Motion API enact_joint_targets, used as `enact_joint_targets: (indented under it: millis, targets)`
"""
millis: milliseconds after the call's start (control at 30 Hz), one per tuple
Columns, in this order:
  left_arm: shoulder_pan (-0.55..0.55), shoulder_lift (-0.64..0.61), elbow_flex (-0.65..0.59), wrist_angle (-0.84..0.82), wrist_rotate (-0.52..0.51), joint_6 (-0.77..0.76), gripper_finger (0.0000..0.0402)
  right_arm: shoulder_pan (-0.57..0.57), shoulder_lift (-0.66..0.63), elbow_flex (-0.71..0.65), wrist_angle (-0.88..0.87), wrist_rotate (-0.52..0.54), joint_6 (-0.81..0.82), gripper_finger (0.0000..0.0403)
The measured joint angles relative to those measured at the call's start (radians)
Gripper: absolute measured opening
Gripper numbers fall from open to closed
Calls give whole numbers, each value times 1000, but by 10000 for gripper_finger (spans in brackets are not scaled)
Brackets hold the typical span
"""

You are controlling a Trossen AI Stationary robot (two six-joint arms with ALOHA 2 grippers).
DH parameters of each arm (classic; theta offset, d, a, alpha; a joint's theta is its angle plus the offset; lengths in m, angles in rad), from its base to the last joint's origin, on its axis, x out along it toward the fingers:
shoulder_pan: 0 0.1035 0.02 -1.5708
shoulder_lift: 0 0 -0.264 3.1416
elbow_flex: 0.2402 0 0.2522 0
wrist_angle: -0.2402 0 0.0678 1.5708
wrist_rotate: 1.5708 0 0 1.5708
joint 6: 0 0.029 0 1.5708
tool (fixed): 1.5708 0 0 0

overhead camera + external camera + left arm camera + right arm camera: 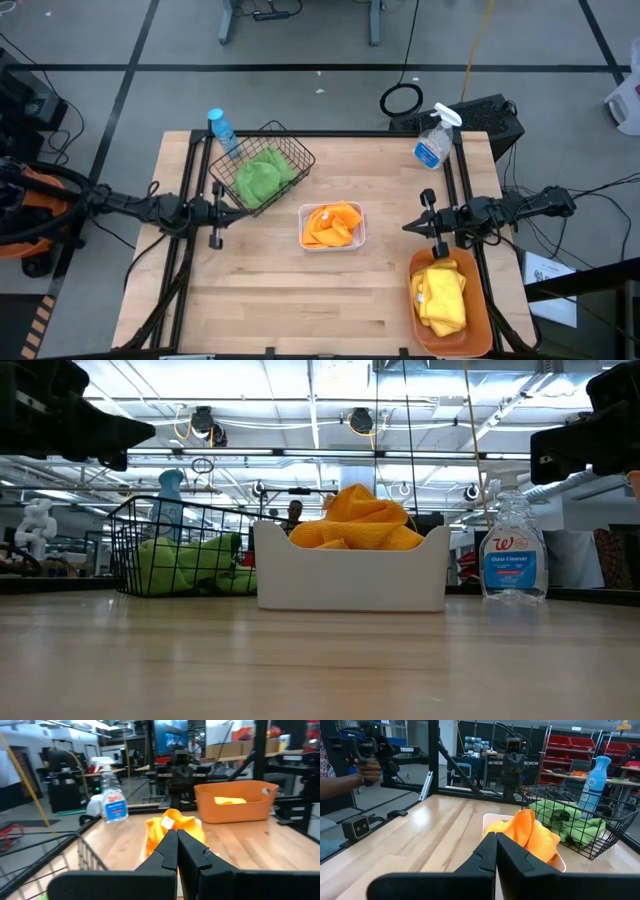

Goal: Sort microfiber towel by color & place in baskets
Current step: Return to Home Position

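Homing. Left tool beside basket, right tool beside tub; both closed, empty; green towels in basket, orange towels in tray, yellow towels in tub. Risk: arm swing clipping basket or tub.

Grey floor, red shelving, bright ceiling lights, perhaps a workshop

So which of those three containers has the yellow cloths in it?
The orange oval tub at the table's right edge holds the yellow cloths. The black wire basket holds green cloths, and the white tray orange cloths.
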Motion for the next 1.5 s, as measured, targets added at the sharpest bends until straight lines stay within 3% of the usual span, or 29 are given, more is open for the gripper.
enact_joint_targets:
  millis: [367, 1500]
  targets:
    - [66, 0, 0, -11, 36, -6, 0, -45, 0, 0, 0, 1, -37, 0]
    - [66, 0, 0, -23, 78, -7, 0, -53, 1, 0, 0, 2, -44, 0]
